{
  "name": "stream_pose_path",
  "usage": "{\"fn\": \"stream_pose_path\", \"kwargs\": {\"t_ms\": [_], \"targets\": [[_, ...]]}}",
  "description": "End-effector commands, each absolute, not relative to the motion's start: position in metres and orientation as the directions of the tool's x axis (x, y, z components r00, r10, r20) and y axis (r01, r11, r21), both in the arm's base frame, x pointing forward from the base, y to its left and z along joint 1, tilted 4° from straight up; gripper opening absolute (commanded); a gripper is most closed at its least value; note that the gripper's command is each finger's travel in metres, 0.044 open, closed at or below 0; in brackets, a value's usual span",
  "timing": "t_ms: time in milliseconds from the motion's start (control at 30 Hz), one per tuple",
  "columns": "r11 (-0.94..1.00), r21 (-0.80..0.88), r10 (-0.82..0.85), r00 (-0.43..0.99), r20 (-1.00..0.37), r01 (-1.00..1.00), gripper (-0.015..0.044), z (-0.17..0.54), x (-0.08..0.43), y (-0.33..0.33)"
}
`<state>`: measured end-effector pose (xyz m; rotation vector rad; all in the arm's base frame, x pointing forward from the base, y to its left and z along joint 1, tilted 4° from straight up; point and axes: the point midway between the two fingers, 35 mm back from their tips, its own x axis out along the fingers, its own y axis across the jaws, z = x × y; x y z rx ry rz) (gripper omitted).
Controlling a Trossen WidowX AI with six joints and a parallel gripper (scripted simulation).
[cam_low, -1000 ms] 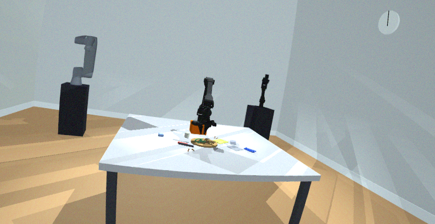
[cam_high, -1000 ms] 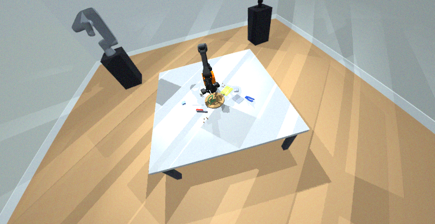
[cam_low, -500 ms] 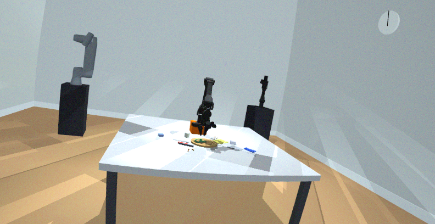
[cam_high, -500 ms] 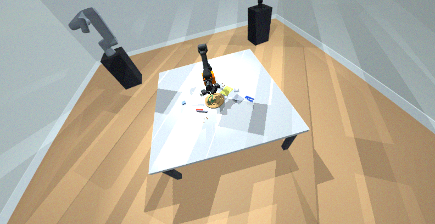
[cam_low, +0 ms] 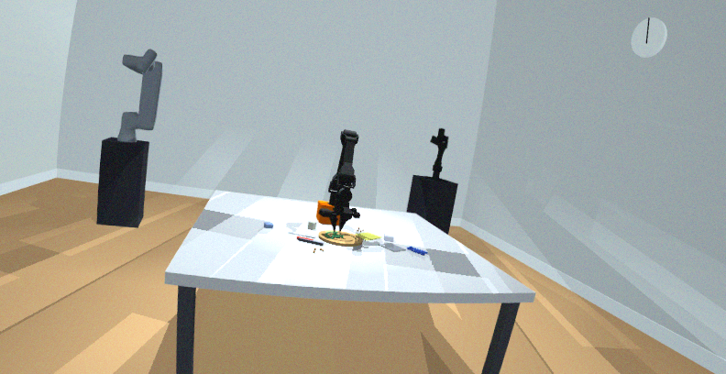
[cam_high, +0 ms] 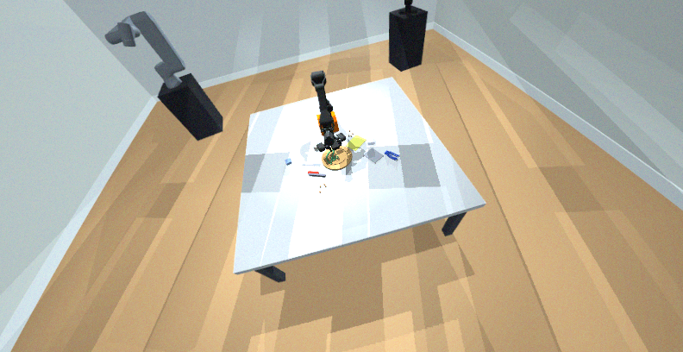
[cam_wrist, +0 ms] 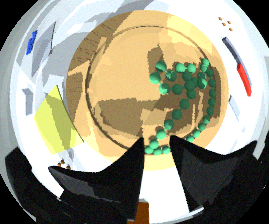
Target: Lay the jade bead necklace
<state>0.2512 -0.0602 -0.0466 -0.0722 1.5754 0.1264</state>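
The round wooden bead board (cam_high: 345, 164) (cam_low: 350, 241) (cam_wrist: 115, 65) lies on the table, with a thin circular groove. The jade bead necklace (cam_high: 330, 159) (cam_low: 333, 235) (cam_wrist: 190, 84) lies on it. In the wrist view, one run of green beads curves along the right and lower right of the groove. The rest is folded inside the ring, with a bunch at upper right and a strand slanting down to the lower beads. My gripper (cam_low: 337, 231) (cam_wrist: 158, 141) is partly open, fingertips a little apart, over the board's edge by the lowest beads. Fingertip height is unclear.
A yellow pad (cam_high: 356, 142) (cam_wrist: 60, 117) lies beside the board. A red and dark marker (cam_high: 314, 173) (cam_wrist: 244, 79) is on the other side. A blue clip (cam_high: 391, 154) (cam_low: 416, 250) lies farther out. An orange box (cam_low: 322, 212) stands behind the arm. Small brown pieces (cam_high: 322, 187) lie in front.
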Motion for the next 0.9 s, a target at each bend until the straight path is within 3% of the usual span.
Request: {"fn": "stream_pose_path", "kwargs": {"t_ms": [0,367,533,867], "targets": [[0.991,0.045,0.042,-0.026,-0.999,-0.128,0.0120,-0.0529,0.2459,-0.0582],[0.991,0.045,0.042,-0.026,-0.999,-0.128,0.0120,-0.0529,0.2459,-0.0582],[0.991,0.039,0.037,-0.020,-0.999,-0.126,0.0000,-0.0510,0.2480,-0.0593],[0.991,0.039,0.037,-0.020,-0.999,-0.126,0.0000,-0.0510,0.2480,-0.0593]]}}
